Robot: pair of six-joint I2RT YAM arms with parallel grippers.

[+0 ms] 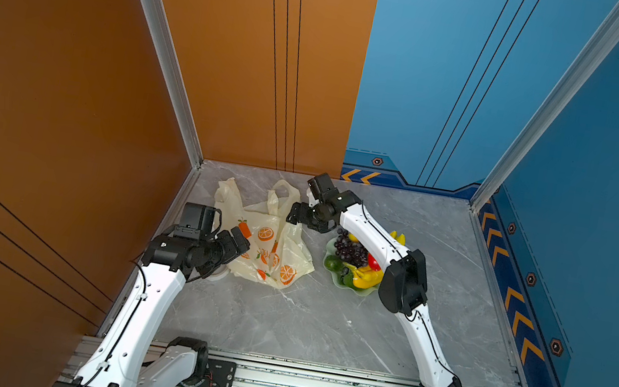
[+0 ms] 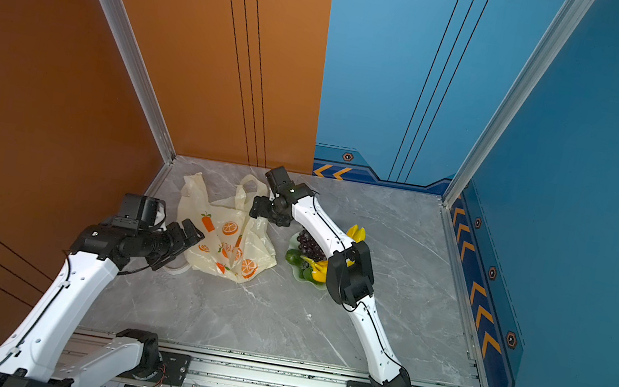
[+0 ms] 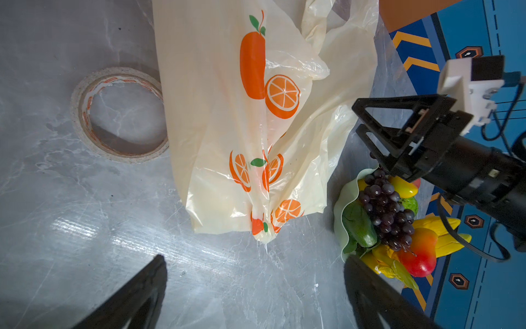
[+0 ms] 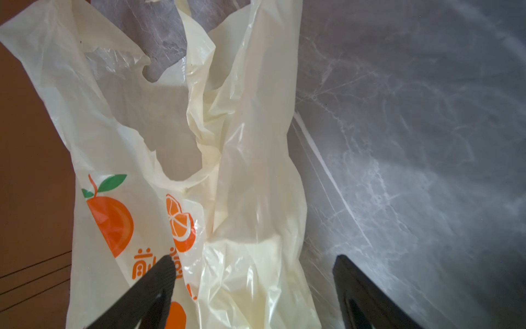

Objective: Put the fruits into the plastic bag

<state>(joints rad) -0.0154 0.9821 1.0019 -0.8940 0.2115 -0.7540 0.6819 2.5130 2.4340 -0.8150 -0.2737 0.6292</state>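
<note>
**Bag flat on the bench, fruits in the dish, both end effectors open and empty**

**Top views.** In both top views the plastic bag (image 1: 262, 242) lies crumpled on the grey marble bench (image 1: 321, 322), left of centre, with its loop handles toward the upper part of the frame. Just right of it the fruits (image 1: 351, 249) are heaped in a pale green dish (image 1: 359, 293). The right arm (image 1: 373, 234) crosses the pile and hides part of it. The left end effector (image 1: 241, 240) hangs over the bag's lower left edge. The right end effector (image 1: 297, 218) hangs at the bag's upper right edge. A tape roll (image 2: 178, 268) shows only as a sliver under the left one.

**Left wrist view.** Here most of the tape roll (image 3: 78, 114) shows, its right side hidden by the bag's (image 3: 216, 128) edge. The fruits (image 3: 387, 205) show clear of the arm: purple grapes, a green piece, a red-yellow piece and yellow bananas. The left end effector (image 3: 254, 259) is spread wide with only bare bench between its jaws. The right end effector (image 3: 361, 119), seen side-on, is parted and empty.

**Right wrist view.** This view alone shows the bag's (image 4: 250, 171) mouth and handles close up. The right end effector (image 4: 253, 257) straddles a raised fold with its jaws wide. I cannot tell whether they touch the plastic.
</note>
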